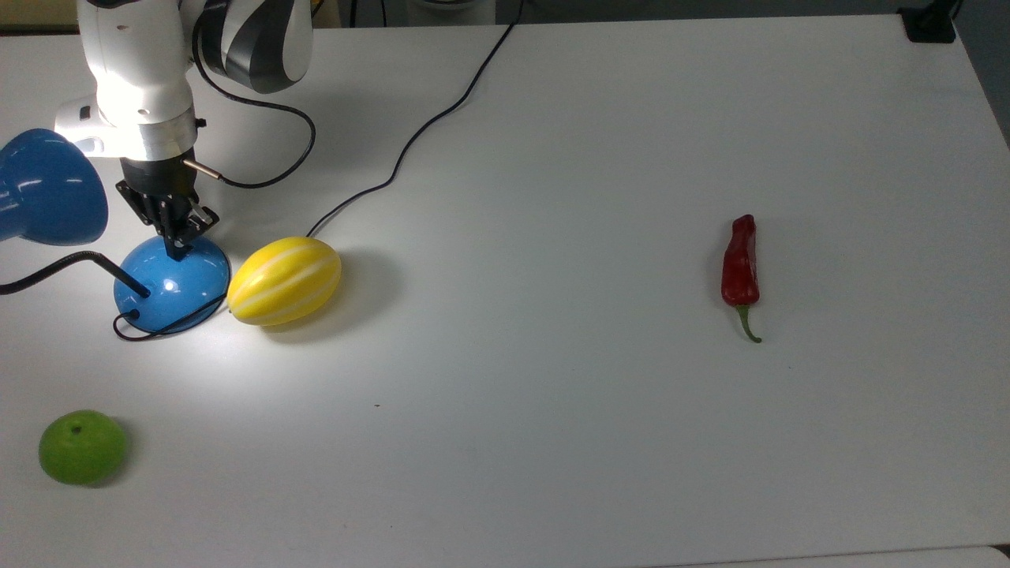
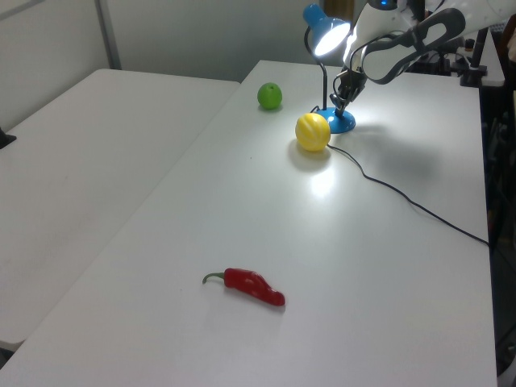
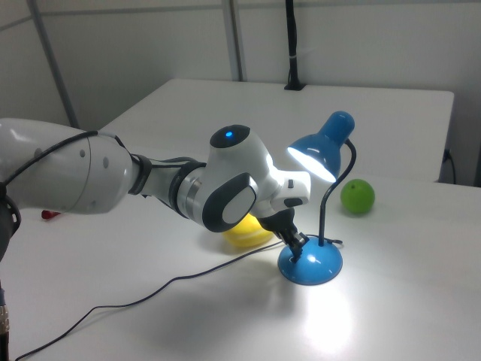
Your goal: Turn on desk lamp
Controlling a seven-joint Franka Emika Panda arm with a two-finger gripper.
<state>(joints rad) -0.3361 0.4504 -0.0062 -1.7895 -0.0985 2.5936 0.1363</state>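
1. We find the desk lamp [image 1: 170, 280] at the top view's left end of the desk [image 1: 552, 394], its round dome base standing flat, its shade [image 3: 319, 150] raised on a bent gooseneck [image 3: 334, 199]. The shade glows and a bright pool lies on the desk beneath it, so we judge the lamp to be lit.

2. We expect the glossy base to be hard and slick, and the lamp light enough to slide or tip under a sideways shove. The gooseneck will bend, so it is no place to push. There is nothing here to take hold of; the only spot to touch is the switch on the dome, pressed straight down so the base stays put.

3. Our hand [image 1: 175, 241] points down with its tip on the top of the dome, on the side away from the gooseneck. Its fingers look drawn together into one narrow point, clamped on nothing.

4. A yellow striped melon [image 1: 285, 281] lies just beside the base, on the top view's right, with the lamp's cord [image 1: 410, 150] trailing past it.
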